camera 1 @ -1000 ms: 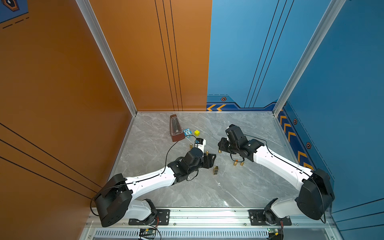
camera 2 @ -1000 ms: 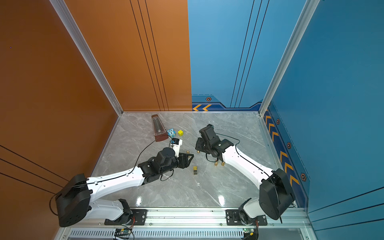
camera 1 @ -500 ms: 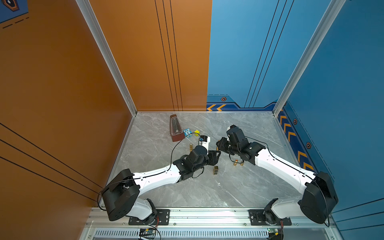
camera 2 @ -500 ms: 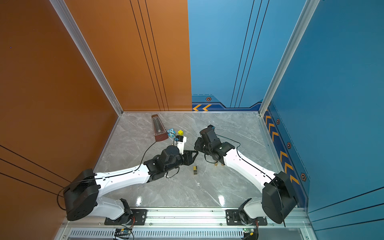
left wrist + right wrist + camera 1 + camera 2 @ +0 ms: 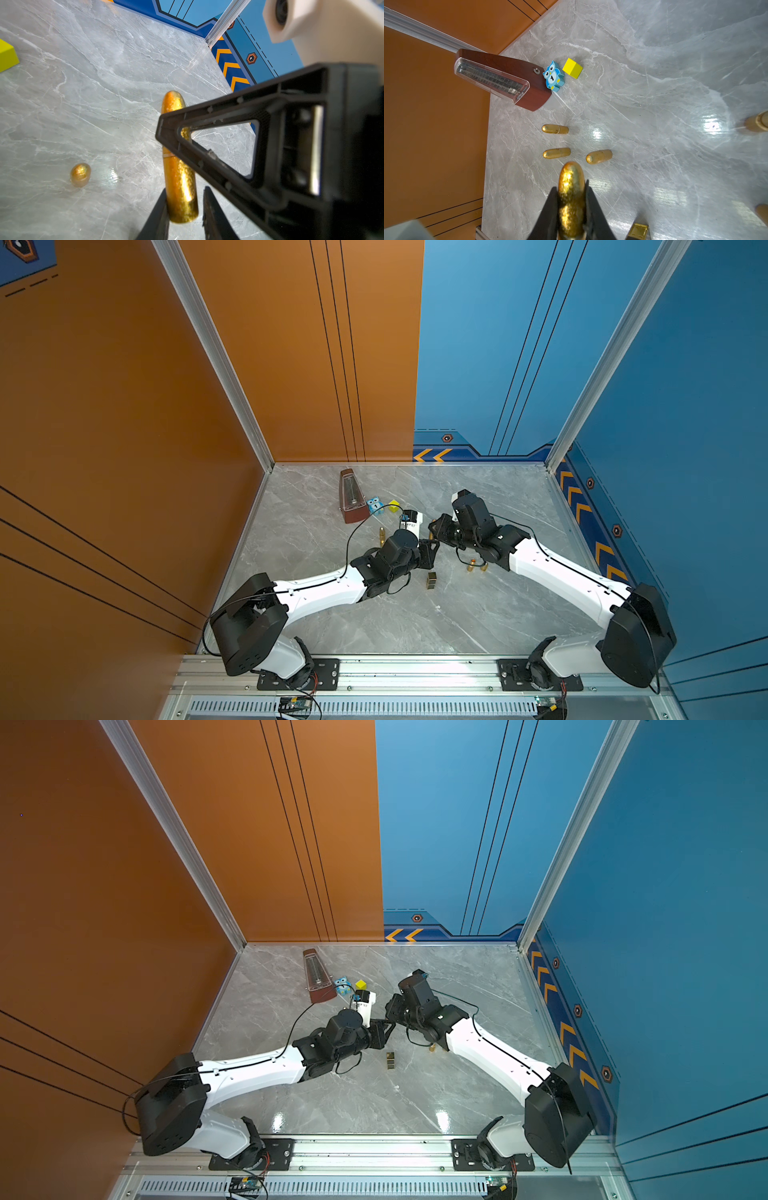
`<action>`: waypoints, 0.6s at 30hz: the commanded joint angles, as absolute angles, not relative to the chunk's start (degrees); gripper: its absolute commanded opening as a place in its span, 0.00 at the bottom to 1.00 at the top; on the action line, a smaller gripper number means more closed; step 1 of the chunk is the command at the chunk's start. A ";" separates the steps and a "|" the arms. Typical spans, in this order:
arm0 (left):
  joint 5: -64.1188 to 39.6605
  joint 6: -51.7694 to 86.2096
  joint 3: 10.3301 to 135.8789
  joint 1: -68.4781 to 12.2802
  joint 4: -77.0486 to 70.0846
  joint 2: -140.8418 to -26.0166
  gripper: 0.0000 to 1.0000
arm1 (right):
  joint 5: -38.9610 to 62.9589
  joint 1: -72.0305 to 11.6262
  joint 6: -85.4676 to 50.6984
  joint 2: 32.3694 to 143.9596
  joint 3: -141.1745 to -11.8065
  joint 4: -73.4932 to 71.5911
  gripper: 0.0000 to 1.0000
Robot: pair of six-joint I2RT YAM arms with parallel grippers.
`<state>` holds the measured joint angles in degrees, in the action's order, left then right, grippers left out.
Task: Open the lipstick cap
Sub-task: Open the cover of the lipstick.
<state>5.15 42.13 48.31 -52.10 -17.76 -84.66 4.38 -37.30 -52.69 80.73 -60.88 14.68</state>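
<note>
Right claw [image 5: 570, 186] clamps gold lipstick [image 5: 571, 172]. Left claw [image 5: 185, 190] straddles its base end, one finger [image 5: 159, 212] touching, slim gap beside other; grip cannot tell.

Left claw [image 5: 186, 189] nose to nose with right claw [image 5: 570, 185] (latter clamped)

Grey marble table [image 5: 654, 104] under me: metronome [image 5: 500, 81], owl block [image 5: 553, 75] just beside, yellow cube [image 5: 572, 68]; three gold lipsticks [image 5: 555, 129] near; gold box [image 5: 638, 230].

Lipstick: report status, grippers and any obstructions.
Right gripper shut on gold lipstick. Left gripper astride its base, slight gap one side. Lipstick unopened. Nothing in the way.
</note>
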 commanded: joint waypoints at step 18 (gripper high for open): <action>4.92 40.62 48.18 -50.44 -20.07 -84.88 0.01 | 5.91 -37.14 -52.65 76.50 -59.68 14.10 0.26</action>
